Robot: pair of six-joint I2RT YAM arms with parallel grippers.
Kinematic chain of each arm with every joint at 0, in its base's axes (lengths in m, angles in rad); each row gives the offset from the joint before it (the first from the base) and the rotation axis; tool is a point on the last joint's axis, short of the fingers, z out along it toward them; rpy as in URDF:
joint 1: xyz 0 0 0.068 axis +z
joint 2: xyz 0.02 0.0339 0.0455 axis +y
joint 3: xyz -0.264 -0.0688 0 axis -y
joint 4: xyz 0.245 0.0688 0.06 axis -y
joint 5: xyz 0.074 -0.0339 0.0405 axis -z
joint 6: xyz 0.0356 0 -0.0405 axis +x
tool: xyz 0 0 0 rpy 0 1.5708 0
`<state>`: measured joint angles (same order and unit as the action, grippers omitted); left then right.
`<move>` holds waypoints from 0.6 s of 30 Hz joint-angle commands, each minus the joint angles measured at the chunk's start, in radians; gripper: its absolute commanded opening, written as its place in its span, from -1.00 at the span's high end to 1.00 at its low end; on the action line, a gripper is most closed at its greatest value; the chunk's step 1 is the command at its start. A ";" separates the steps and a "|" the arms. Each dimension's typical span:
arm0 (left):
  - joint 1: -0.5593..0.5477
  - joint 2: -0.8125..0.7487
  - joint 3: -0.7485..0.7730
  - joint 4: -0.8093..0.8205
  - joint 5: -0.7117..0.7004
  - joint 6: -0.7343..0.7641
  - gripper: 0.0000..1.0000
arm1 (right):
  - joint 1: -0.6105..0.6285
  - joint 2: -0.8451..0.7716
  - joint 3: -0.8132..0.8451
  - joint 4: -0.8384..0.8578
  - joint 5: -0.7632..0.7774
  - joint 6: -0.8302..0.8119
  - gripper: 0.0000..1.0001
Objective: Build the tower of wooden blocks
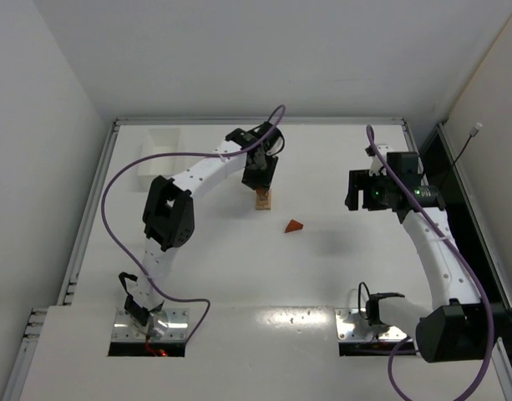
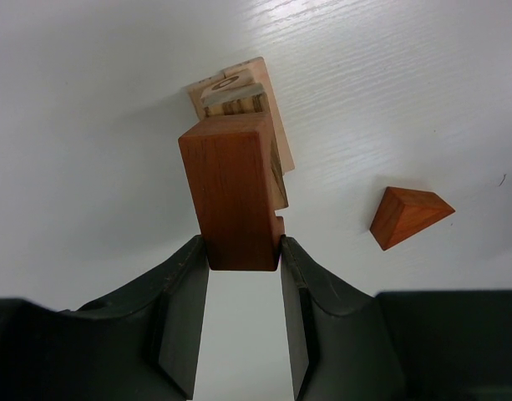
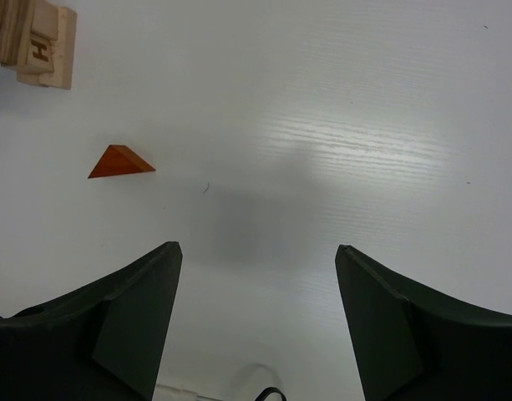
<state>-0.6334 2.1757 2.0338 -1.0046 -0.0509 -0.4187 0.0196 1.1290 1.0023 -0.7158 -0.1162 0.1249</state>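
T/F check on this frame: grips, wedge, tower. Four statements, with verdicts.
1. The left gripper is shut on a reddish-brown block. True.
2. The right gripper holds the wedge. False: it is open and empty, and the wedge lies apart from it.
3. The wedge touches the tower. False: it lies clear of the tower, off to one side.
4. The held block is over the tower. True.

Colours we see
Reddish-brown block [image 2: 235, 196], striped tan tower [image 2: 239, 96], orange-brown wedge [image 2: 408, 215], white faintly grained table [image 2: 406, 83], purple cables [image 1: 114, 192].
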 commanded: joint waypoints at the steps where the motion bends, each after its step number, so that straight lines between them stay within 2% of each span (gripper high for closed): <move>1: 0.009 0.001 0.051 0.004 -0.009 0.003 1.00 | -0.007 0.012 0.024 0.030 -0.020 0.016 -0.42; 18: 0.018 0.019 0.060 0.004 -0.009 0.003 1.00 | -0.007 0.022 0.024 0.039 -0.039 0.025 -0.42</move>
<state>-0.6258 2.1891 2.0563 -1.0046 -0.0528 -0.4187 0.0154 1.1435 1.0023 -0.7113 -0.1364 0.1356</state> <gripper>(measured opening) 0.334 0.715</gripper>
